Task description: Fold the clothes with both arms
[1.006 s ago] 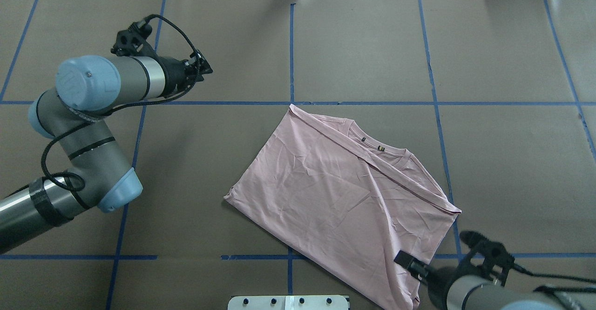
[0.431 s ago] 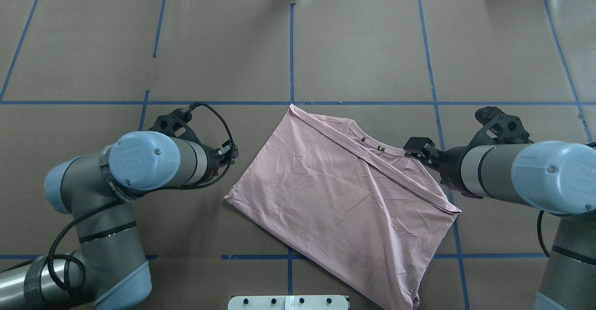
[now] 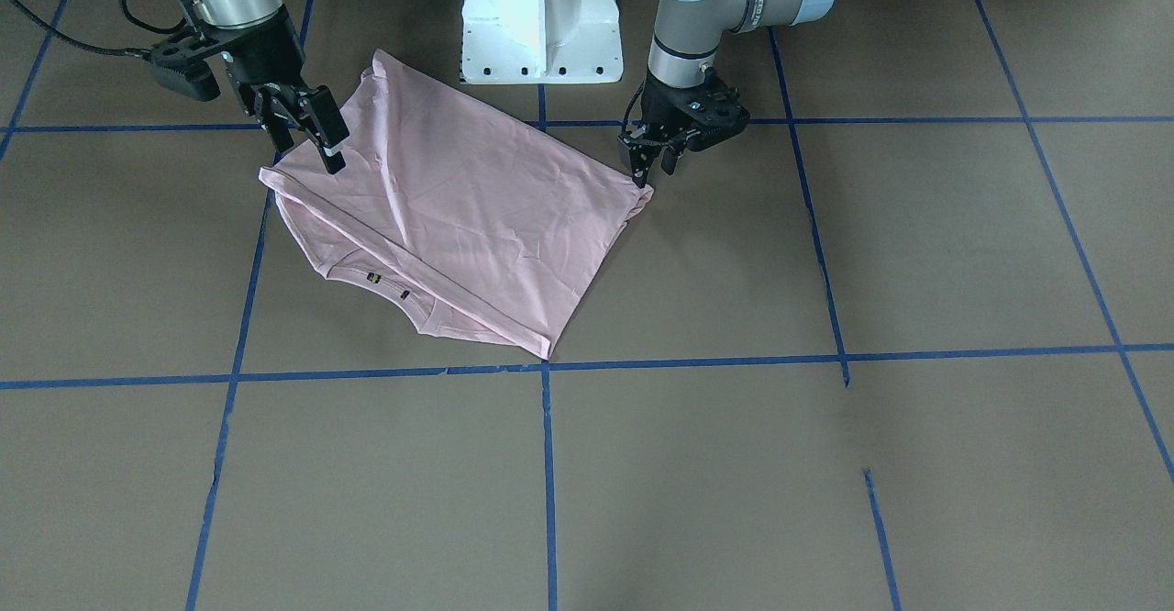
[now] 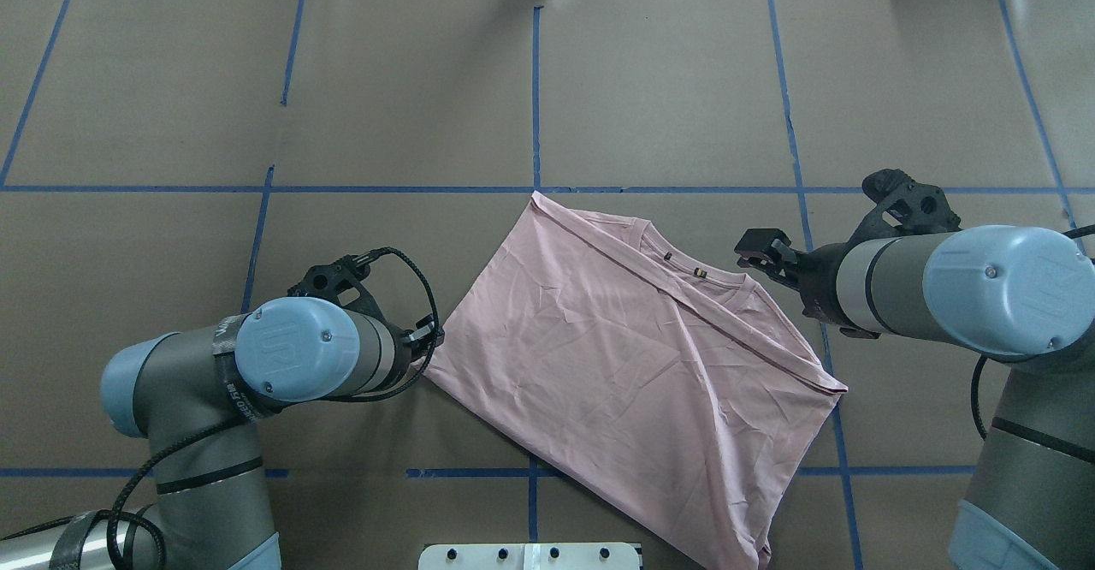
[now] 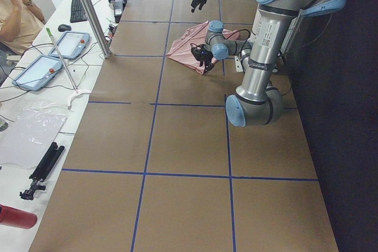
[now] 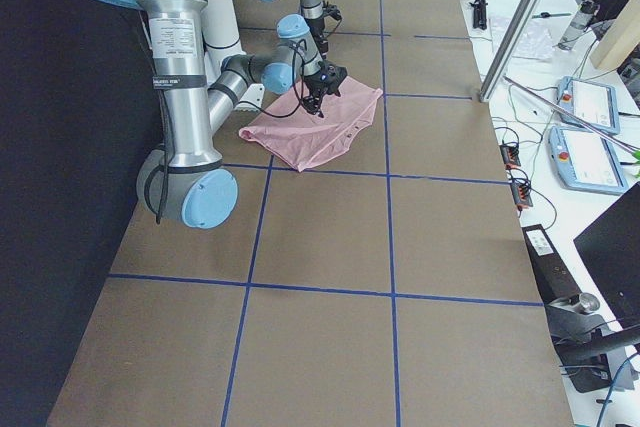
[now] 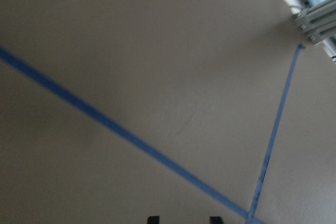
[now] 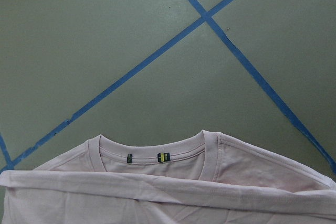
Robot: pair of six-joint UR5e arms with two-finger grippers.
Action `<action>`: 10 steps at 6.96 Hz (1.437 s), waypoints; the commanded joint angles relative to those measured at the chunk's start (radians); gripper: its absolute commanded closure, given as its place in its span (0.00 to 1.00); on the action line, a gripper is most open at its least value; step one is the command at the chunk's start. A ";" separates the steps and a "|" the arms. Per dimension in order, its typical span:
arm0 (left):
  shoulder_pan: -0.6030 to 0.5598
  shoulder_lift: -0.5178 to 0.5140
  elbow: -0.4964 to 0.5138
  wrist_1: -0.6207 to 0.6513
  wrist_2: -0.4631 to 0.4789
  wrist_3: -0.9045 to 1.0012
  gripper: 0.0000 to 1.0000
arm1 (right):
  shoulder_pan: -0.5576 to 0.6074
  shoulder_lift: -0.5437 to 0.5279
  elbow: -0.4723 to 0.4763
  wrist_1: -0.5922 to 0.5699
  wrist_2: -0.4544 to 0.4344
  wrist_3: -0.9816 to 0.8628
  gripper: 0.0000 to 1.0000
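Left hand [image 3: 649, 169] low at T-shirt [image 3: 459, 216] corner

Even, bright overhead light fills your tabletop [image 4: 667, 82]; only a soft, faint shadow edges the T-shirt [image 3: 459, 207]. White glare sits beyond the far edge. Your left wrist view is dim and blurred, its blue tape lines [image 7: 131, 137] smeared. Your right wrist view is sharp, tinted greenish.

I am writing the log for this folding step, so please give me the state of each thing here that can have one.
T-shirt: folded over, lying flat on the table, collar showing.
left gripper: open, at a corner of the T-shirt.
right gripper: open, over the T-shirt's edge.
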 commanded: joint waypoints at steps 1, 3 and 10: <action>-0.001 -0.012 0.032 -0.020 0.003 0.009 0.43 | 0.001 -0.001 -0.002 -0.003 0.001 -0.001 0.00; -0.001 -0.033 0.056 -0.023 0.004 0.009 0.43 | 0.001 -0.001 0.001 -0.003 -0.001 -0.001 0.00; 0.001 -0.052 0.092 -0.028 0.003 0.007 1.00 | -0.002 0.002 -0.003 -0.003 -0.006 -0.001 0.00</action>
